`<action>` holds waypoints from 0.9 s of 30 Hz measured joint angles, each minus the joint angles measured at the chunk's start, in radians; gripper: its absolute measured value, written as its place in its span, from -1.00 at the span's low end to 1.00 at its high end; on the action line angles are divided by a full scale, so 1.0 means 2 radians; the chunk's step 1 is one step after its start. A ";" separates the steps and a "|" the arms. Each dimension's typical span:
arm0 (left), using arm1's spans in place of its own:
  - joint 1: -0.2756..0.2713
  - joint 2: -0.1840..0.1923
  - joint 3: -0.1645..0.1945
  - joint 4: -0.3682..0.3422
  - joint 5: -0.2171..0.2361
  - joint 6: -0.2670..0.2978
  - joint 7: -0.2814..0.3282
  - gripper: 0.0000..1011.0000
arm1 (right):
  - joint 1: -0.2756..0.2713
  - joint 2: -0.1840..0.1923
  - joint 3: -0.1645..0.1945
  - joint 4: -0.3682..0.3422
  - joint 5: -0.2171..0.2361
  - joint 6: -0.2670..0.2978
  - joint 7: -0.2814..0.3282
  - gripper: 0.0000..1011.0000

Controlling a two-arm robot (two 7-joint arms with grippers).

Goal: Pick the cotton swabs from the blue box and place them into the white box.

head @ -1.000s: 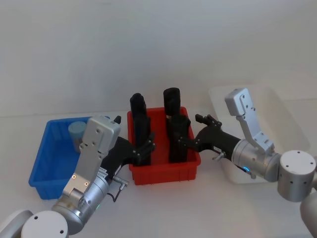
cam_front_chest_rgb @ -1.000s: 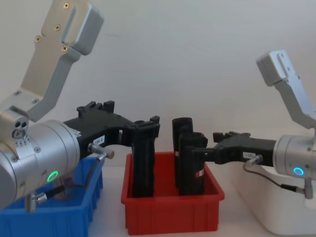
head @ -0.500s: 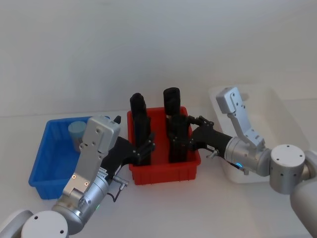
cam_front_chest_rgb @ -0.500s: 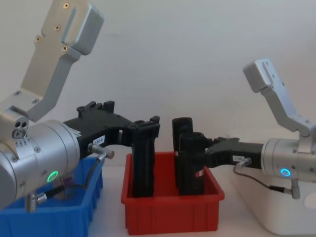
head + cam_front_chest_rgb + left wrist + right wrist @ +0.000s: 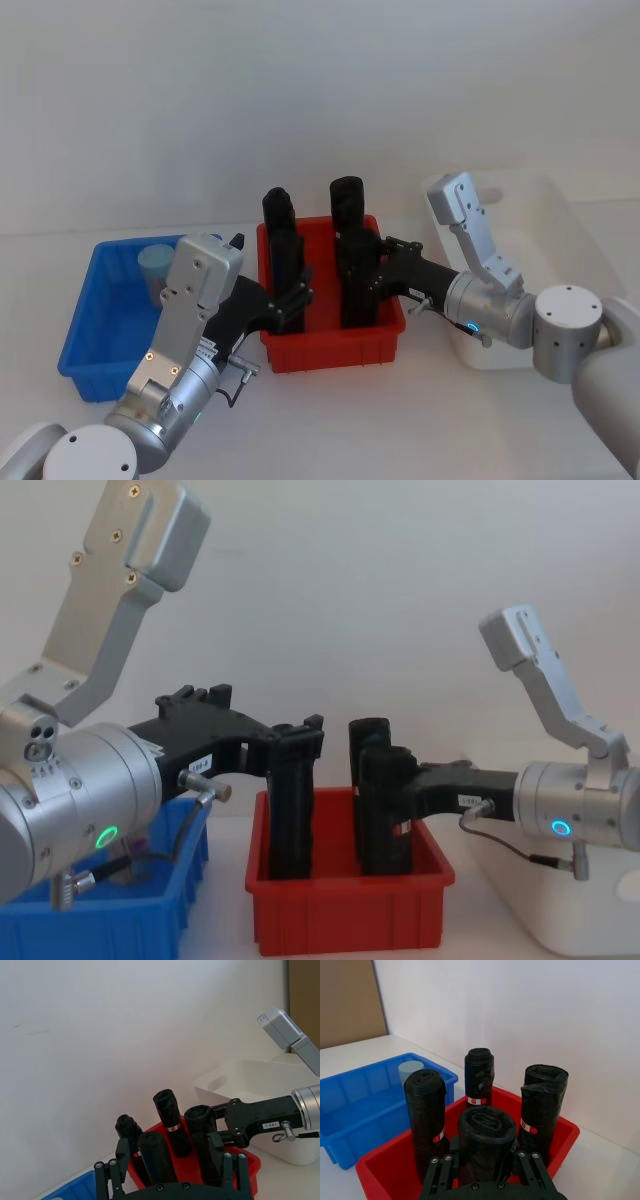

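Three bins sit on your tabletop: the white box [image 5: 560, 250] right of the red bin [image 5: 330, 335], the blue box [image 5: 95, 320] left of it, holding the cotton swabs [image 5: 155, 268]. Both grippers reach into the red bin: the left gripper [image 5: 290, 300] is open, just short of a black roll [image 5: 350, 205]; the right gripper has fingers around another; its closure cannot be told.

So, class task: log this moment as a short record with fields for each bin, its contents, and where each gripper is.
blue box: one cotton swabs jar at its far end
red bin: four upright black rolls
white box: contents not visible
left gripper: open, just short of the near-left roll in the red bin
right gripper: around the near-right roll in the red bin
table: white
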 joint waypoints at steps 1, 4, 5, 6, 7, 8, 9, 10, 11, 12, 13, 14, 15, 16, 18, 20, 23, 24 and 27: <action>0.000 0.000 0.000 0.000 0.000 0.000 0.000 0.99 | 0.003 -0.001 0.000 0.007 0.000 -0.003 0.000 0.10; 0.000 0.000 0.000 0.000 0.000 0.000 0.000 0.99 | 0.010 -0.004 -0.001 0.019 0.001 -0.009 0.000 0.04; 0.000 0.000 0.000 0.000 0.000 0.000 0.000 0.99 | 0.011 -0.004 -0.001 0.021 0.002 -0.010 0.000 0.03; 0.000 0.000 0.000 0.000 0.000 0.000 0.000 0.99 | 0.012 -0.005 -0.001 0.023 0.002 -0.011 0.000 0.01; 0.000 0.000 0.000 0.000 0.000 0.000 0.000 0.99 | 0.014 -0.005 -0.001 0.025 0.003 -0.013 0.000 0.01; 0.000 0.000 0.000 0.000 0.000 0.000 0.000 0.99 | 0.014 -0.006 -0.001 0.026 0.003 -0.014 -0.001 -0.01; 0.000 0.000 0.000 0.000 0.000 0.000 0.000 0.99 | 0.014 -0.006 -0.001 0.027 0.004 -0.015 -0.001 -0.02; 0.000 0.000 0.000 0.000 0.000 0.000 0.000 0.99 | 0.015 -0.006 -0.001 0.027 0.004 -0.015 -0.001 -0.03; 0.000 0.000 0.000 0.000 0.000 0.000 0.000 0.99 | 0.015 -0.006 -0.001 0.026 0.005 -0.016 -0.002 -0.04; 0.000 0.000 0.000 0.000 0.000 0.000 0.000 0.99 | 0.014 -0.006 -0.001 0.024 0.006 -0.016 -0.002 -0.06; 0.000 0.000 0.000 0.000 0.000 0.000 0.000 0.99 | 0.012 -0.005 0.000 0.018 0.008 -0.016 -0.004 -0.08; 0.000 0.000 0.000 0.000 0.000 0.000 0.000 0.99 | 0.010 -0.005 0.000 0.014 0.009 -0.016 -0.005 -0.08; 0.000 0.000 0.000 0.000 0.000 0.000 0.000 0.99 | 0.008 -0.004 0.000 0.010 0.011 -0.016 -0.005 -0.09; 0.000 0.000 0.000 0.000 0.000 0.000 0.000 0.99 | 0.006 -0.003 0.001 0.002 0.012 -0.015 -0.006 -0.09; 0.000 0.000 0.000 0.000 0.000 0.000 0.000 0.99 | -0.003 0.000 0.002 -0.017 0.016 -0.012 -0.009 -0.12; 0.000 0.000 0.000 0.000 0.000 0.000 0.000 0.99 | -0.014 0.004 0.004 -0.042 0.021 -0.008 -0.013 -0.15; 0.000 0.000 0.000 0.000 0.000 0.000 0.000 0.99 | -0.025 0.008 0.005 -0.069 0.025 -0.003 -0.018 -0.17; 0.000 0.000 0.000 0.000 0.000 0.000 0.000 0.99 | -0.034 0.011 0.006 -0.092 0.029 0.001 -0.022 -0.18; 0.000 0.000 0.000 0.000 0.000 0.000 0.000 0.99 | -0.051 0.017 0.009 -0.131 0.037 0.009 -0.031 -0.22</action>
